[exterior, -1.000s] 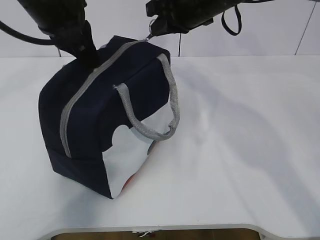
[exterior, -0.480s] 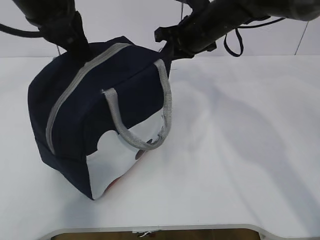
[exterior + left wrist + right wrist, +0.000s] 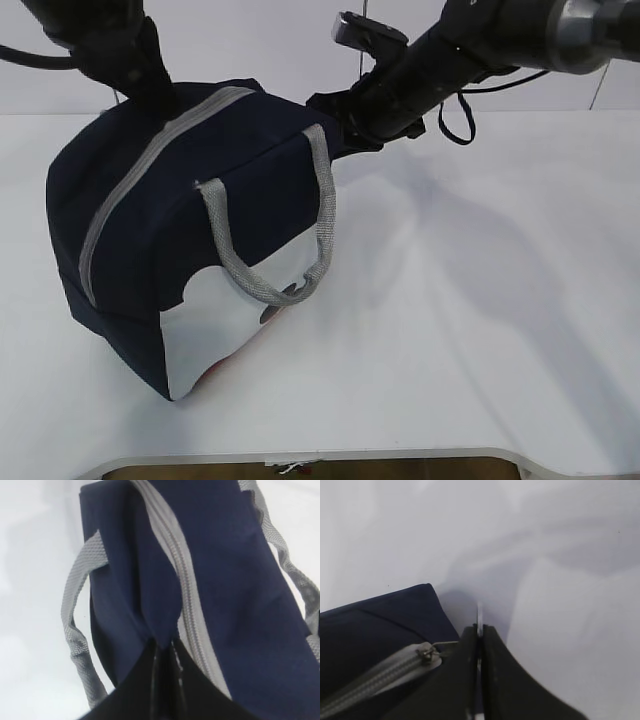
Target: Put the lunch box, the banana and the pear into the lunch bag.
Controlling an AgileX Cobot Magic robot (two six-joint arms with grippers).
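We see the white table filling the exterior view, with the navy lunch bag standing at about 9 o'clock on it, its grey zipper running closed along the top. Compared with half a second ago, the bag has shifted further toward 9 o'clock and tipped a little more, and the right arm has dropped lower against the bag's far end at 1 o'clock. One grey handle hangs over the white side panel.

The left wrist view shows what the exterior view hides: the left gripper is clamped on a fold of navy fabric just beside the zipper. The right wrist view shows the right gripper pinched on the thin metal ring pull at the zipper's end, with the slider at 9 o'clock of it. Lunch box, banana and pear are not visible in any view.
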